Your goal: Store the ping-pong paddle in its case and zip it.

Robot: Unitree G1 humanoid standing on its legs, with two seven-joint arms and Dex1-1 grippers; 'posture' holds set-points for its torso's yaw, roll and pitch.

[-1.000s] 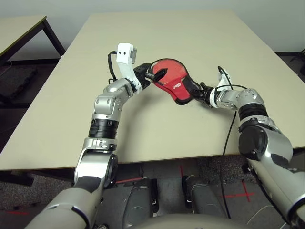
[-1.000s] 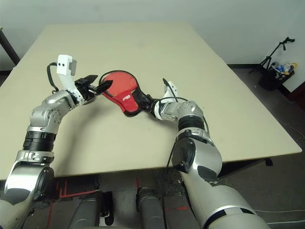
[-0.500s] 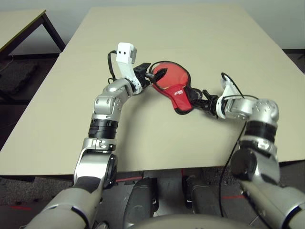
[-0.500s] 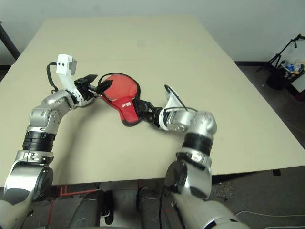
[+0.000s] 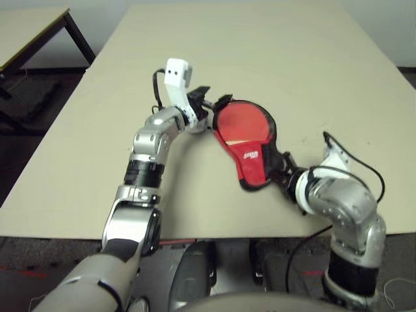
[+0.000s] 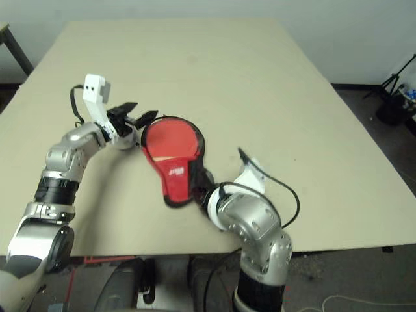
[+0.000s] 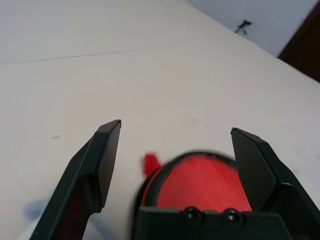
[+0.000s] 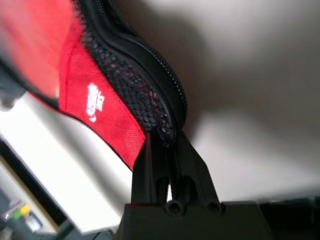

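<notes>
Zipping looked to be the step in hand, judged from how things lay. The case [image 5: 249, 138] was held at least partly lifted off the desk [image 5: 273, 58] toward its near edge, a little right of centre. The right gripper [image 8: 167, 165] was pinched tight on the black zipper edge at the case's narrow end, nearest the robot. The left gripper [image 7: 170, 165] stood wide open just beside the round end, its fingers [image 7: 102, 160] apart and touching nothing. The paddle could not be told apart from the case; a red round face showed at the wide end, so it was probably already inside. The case's long axis ran from the near edge toward the far left corner, round end pointing away, narrow end toward the robot. The next move likely called for the right gripper to let go of the zipper and pull away.
</notes>
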